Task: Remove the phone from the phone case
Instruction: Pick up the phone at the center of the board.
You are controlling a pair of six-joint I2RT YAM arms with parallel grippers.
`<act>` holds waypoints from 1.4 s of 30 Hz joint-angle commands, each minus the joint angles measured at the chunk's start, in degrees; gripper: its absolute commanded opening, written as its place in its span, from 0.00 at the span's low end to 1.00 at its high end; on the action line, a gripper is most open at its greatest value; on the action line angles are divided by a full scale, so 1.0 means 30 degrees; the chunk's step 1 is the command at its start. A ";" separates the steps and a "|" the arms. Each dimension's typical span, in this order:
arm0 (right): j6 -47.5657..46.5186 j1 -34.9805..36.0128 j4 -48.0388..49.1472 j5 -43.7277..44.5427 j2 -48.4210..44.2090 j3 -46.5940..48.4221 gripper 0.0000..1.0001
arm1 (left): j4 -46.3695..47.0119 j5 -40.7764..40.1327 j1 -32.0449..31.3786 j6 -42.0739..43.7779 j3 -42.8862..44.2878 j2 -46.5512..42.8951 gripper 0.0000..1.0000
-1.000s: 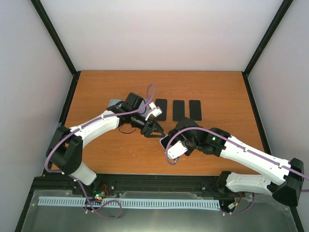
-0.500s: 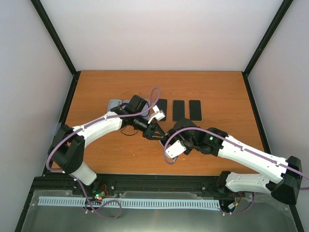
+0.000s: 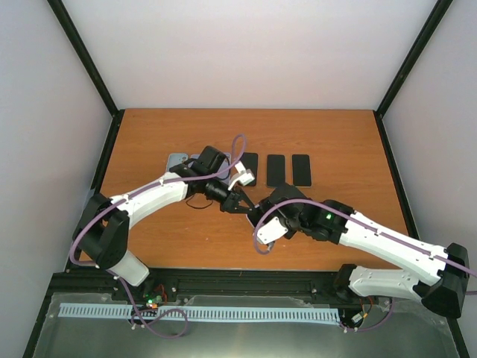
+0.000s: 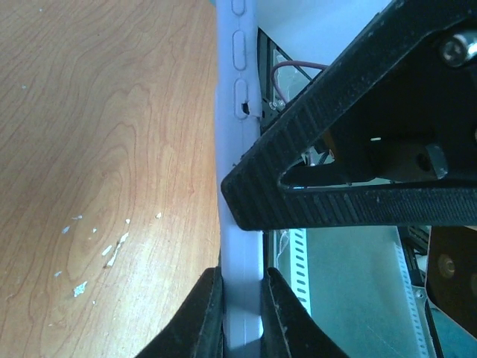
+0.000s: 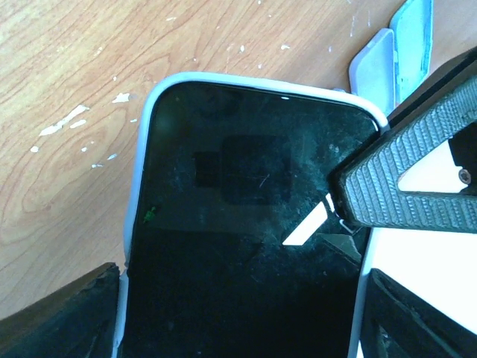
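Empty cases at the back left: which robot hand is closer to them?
Left. The left gripper, pinching the edge of the cased phone, sits right of the cases; the right gripper, gripping that phone's sides, is farther right.

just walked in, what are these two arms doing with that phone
The two arms are working a phone out of its case. The right end effector grips the cased phone across its sides, screen facing its wrist camera. The left end effector is pinched shut on one edge of the pale phone case. The phone sits fully inside the case, so nothing is out yet. A row of three dark phones lies at the far side of the table.
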 commanded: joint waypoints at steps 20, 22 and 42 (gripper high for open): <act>0.7027 -0.0898 -0.0714 0.1572 -0.3299 0.3187 1.00 | -0.1328 -0.1457 0.3941 0.2315 0.2259 -0.3054 0.01; 0.7454 -0.1345 -0.0571 0.1473 -0.3303 0.3218 1.00 | -0.1463 -0.1481 0.4382 0.2644 0.2200 -0.3324 0.01; 1.2792 -0.6852 0.0388 -0.0503 -0.1499 0.6408 1.00 | 0.0925 -0.1730 0.7234 0.0258 -0.1196 -0.9524 0.01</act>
